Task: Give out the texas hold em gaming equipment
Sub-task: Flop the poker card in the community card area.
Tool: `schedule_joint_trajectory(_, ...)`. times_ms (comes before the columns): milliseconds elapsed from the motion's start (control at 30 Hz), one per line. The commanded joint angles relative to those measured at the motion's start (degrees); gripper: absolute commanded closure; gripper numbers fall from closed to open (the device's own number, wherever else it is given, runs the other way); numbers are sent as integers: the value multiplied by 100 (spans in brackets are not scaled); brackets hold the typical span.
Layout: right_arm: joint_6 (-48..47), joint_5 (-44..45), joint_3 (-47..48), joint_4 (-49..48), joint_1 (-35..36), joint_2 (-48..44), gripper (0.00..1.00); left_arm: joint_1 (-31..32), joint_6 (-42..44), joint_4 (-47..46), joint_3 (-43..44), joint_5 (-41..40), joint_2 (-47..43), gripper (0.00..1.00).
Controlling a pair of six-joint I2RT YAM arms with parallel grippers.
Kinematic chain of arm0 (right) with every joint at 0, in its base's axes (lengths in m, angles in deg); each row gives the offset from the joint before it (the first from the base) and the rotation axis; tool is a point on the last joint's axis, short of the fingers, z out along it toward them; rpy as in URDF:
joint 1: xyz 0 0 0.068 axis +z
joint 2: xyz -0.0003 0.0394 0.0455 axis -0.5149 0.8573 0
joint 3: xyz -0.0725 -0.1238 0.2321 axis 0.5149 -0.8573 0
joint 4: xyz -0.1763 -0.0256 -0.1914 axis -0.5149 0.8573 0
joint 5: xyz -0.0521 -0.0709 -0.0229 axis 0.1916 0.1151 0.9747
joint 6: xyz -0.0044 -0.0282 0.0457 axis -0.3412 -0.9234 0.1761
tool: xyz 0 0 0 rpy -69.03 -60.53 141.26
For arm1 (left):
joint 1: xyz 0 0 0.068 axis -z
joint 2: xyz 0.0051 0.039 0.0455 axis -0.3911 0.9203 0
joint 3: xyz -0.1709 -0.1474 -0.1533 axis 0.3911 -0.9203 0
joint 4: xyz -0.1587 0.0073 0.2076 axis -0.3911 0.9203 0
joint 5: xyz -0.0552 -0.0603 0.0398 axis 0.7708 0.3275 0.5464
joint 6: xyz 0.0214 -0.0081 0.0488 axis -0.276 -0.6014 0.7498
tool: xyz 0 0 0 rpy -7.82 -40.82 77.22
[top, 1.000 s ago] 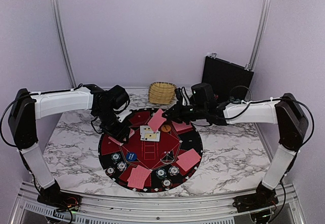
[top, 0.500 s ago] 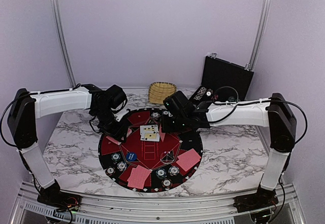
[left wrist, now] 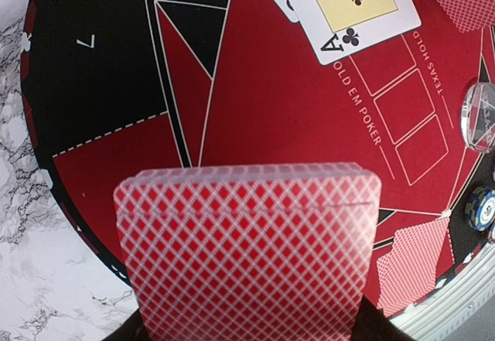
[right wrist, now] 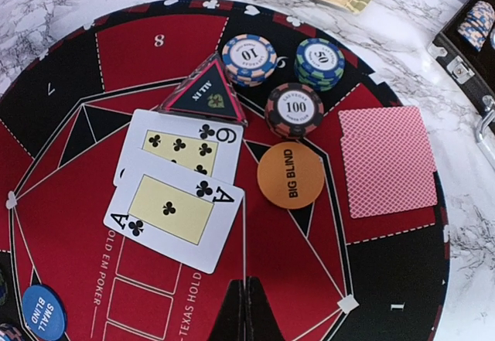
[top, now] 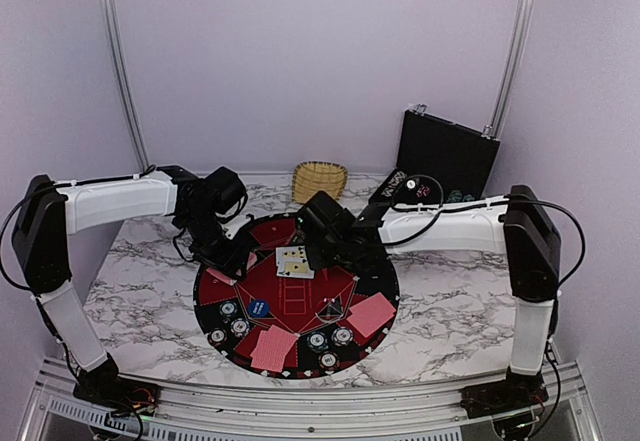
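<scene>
Both arms reach inward to mid-frame in the top view; left gripper (top: pixel 236 261) clamps cards (left wrist: pixel 247 256), right gripper (right wrist: pixel 247 310) pinched together.

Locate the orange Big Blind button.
In the right wrist view, the orange Big Blind button lies centre-right, below the 100 chip, between the ace of clubs and face-down cards.

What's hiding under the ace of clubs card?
A second face-up clubs card pokes out from under the white ace of clubs; its covered half can't be seen.
</scene>
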Motion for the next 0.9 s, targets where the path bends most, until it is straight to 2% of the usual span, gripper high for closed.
schedule_joint_trajectory(0,-7,265,373,265,167,234,99,-43,7,-21,-50,-12,-235,63)
schedule_joint_trajectory(267,-68,-71,706,251,354,536,89,-52,22,-56,-87,7,-248,63)
schedule_joint_trajectory(467,-202,-1000,737,-335,388,540,78,-61,18,-83,-132,22,-265,63)
schedule_joint_trajectory(633,-259,-1728,616,-749,300,362,64,-61,32,-96,-128,32,-269,63)
schedule_joint_trajectory(867,-180,-3264,-300,-1488,-394,-158,52,-70,44,-91,-123,58,-281,63)
